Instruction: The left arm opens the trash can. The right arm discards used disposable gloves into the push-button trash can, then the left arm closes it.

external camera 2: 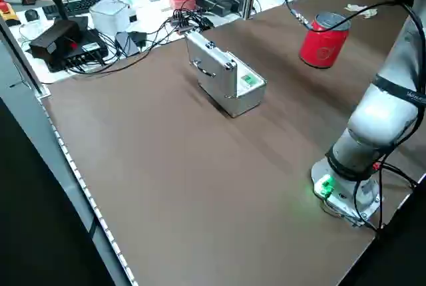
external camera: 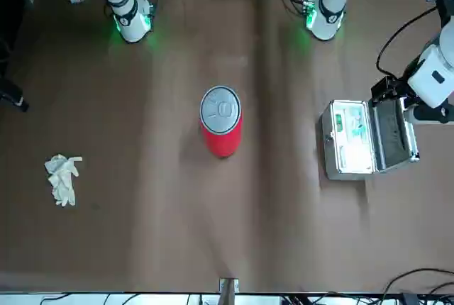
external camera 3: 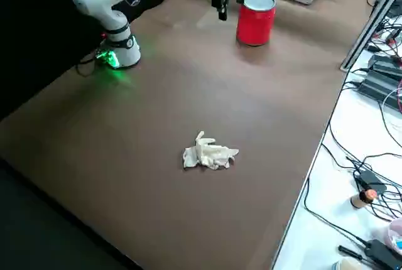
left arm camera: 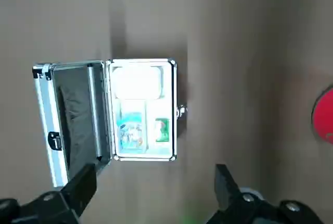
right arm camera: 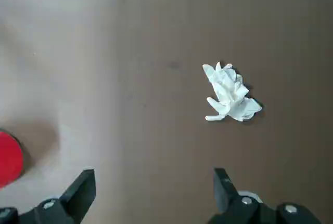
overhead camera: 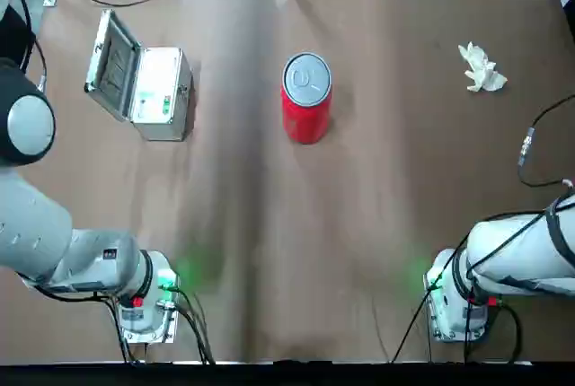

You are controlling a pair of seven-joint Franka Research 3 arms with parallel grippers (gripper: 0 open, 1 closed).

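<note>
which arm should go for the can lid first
Left. The can is shut, so its lid must open before the gloves go in. The left hand hangs open above the silver box, beside the can; the right hand is open near the gloves.

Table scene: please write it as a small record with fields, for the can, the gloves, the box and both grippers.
trash can: red, upright near the table middle, grey lid shut
gloves: white crumpled pile on the robot's right, far side, apart from the can
silver box: lid open, on the robot's left, far side
left gripper: open, empty, raised above the silver box
right gripper: open, empty, raised above bare table short of the gloves
task state: can not yet opened, gloves not yet picked
</note>
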